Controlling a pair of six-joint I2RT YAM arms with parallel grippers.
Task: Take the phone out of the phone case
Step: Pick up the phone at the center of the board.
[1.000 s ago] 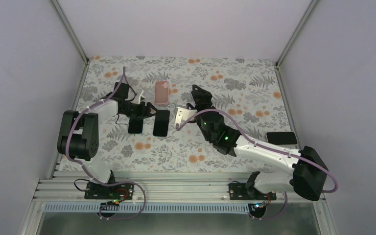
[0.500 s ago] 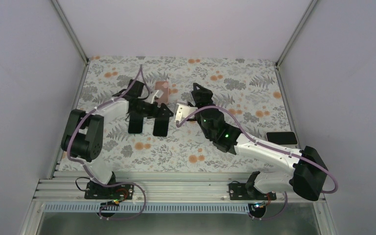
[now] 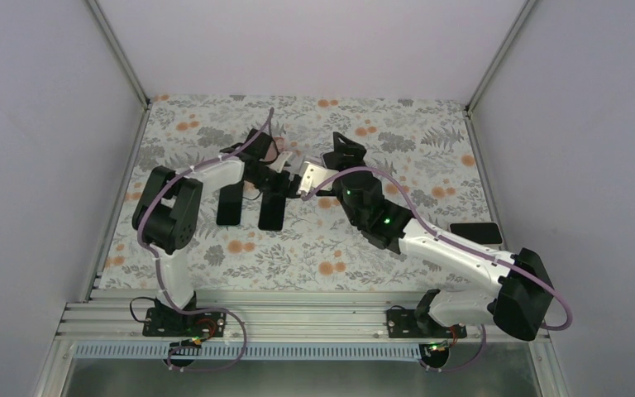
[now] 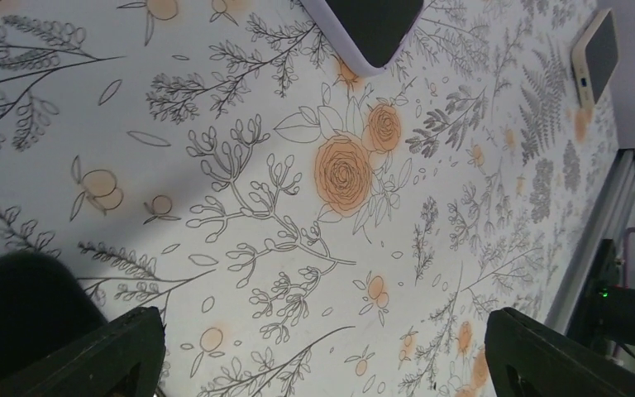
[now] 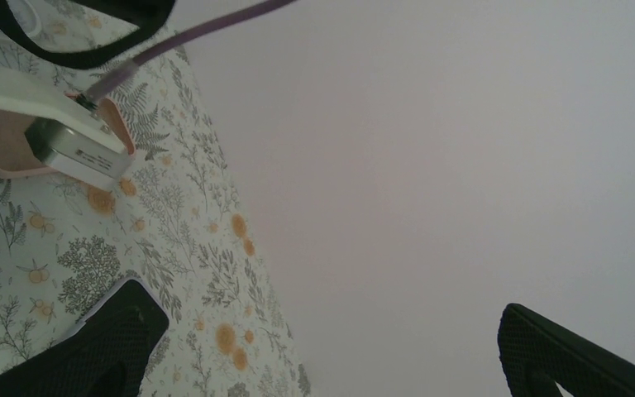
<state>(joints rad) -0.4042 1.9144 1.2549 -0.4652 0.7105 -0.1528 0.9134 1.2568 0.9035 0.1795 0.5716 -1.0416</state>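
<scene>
A: Jaws?
B: Left gripper (image 4: 324, 318) and right gripper (image 5: 322, 298) both spread wide, nothing held.
A: Case?
B: Pink case (image 5: 4, 161) on mat (image 4: 215, 124), under left gripper, mostly hidden.

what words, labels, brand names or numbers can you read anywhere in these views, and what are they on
No text can be read in any view.
Grey box on the left arm's wrist, seen from the right wrist: any print on it is too small and blurred to read.
Flowered tablecloth: only drawn leaves and flowers, no words.
</scene>
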